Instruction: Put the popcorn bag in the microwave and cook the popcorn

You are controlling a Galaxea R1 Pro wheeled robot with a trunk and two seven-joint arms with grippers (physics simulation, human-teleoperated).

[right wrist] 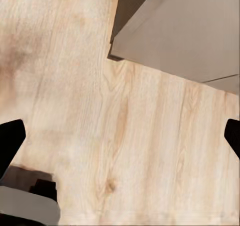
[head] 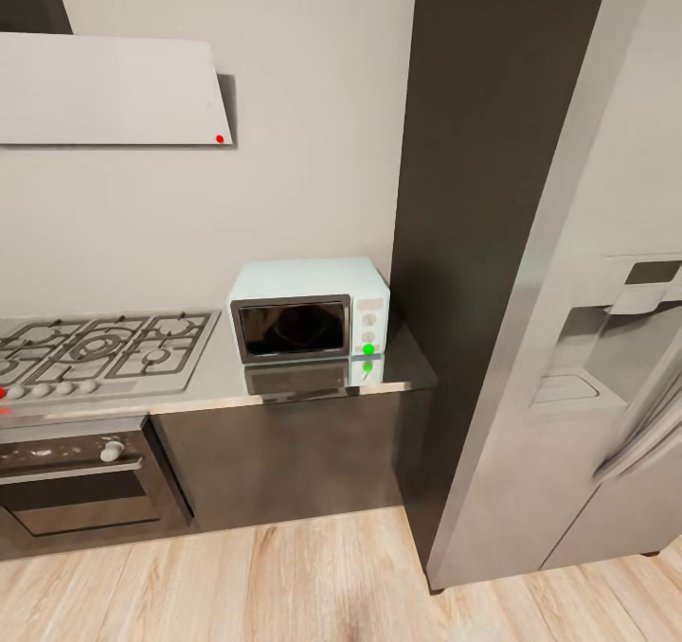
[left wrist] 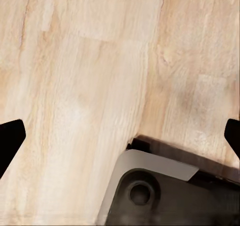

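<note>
The pale mint-blue microwave [head: 309, 309] stands on the grey reflective countertop [head: 407, 365], its dark glass door closed and a green light lit beside its white knobs. The popcorn bag and the popcorn are out of view. In the left wrist view, my left gripper [left wrist: 120, 138] is open above the wood floor, with a black fingertip [left wrist: 10, 138] at each side edge. In the right wrist view, my right gripper [right wrist: 120, 141] is also open over the floor, its black fingertips [right wrist: 10, 138] spread wide apart with nothing between them.
A gas hob [head: 99, 347] lies left of the microwave, with a built-in oven [head: 80, 481] under it and a white slanted hood [head: 114, 88] above. The tall steel fridge [head: 568, 339] stands at the right. My grey base [left wrist: 165, 196] shows over the wood floor [head: 284, 585].
</note>
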